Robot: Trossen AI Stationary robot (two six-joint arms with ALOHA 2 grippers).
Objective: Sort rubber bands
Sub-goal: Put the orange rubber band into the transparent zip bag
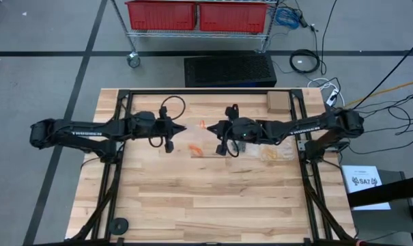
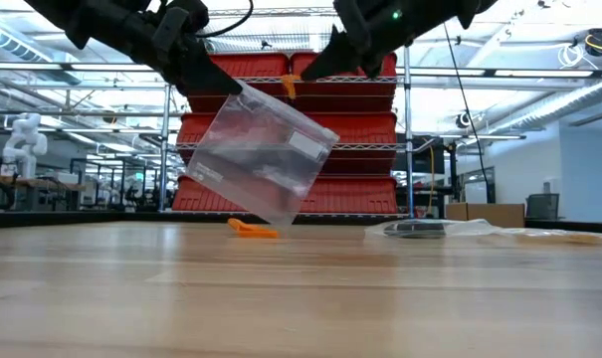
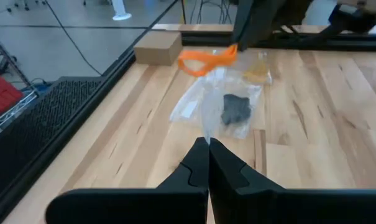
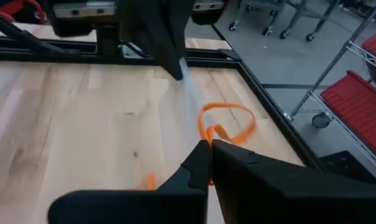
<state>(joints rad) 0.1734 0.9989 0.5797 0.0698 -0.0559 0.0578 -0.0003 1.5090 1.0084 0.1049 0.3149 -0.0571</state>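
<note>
My left gripper (image 2: 233,88) (image 3: 207,142) is up over the table's middle, shut on a clear plastic zip bag (image 2: 261,159). Close to its right, my right gripper (image 1: 207,127) (image 4: 207,146) is shut on one orange rubber band (image 4: 228,123) (image 2: 289,86), held beside the bag's top. More orange rubber bands (image 2: 253,229) (image 1: 196,149) lie on the wood under the bag. Two other clear bags lie flat to the right, one with black bands (image 3: 236,109) (image 2: 415,229) and one with pale tan bands (image 3: 259,71). My left gripper pinches the clear bag's top edge (image 3: 206,127) between its two fingertips, coming slanting down from the table's left. The bag hangs tilted below the fingers; whether its lower corner (image 2: 281,219) touches the table, I cannot tell. My right gripper pinches one side of the orange loop (image 4: 211,134) between its two fingertips, coming slanting down from the table's right. The rest of the loop sticks out ahead of the fingers, lifted clear of the table.
A small cardboard box (image 1: 279,102) sits at the table's far right corner. A black frame (image 1: 124,96) borders the tabletop. A wire rack with red bins (image 1: 196,15) stands beyond the far edge. A black round piece (image 1: 117,225) sits near the front left.
</note>
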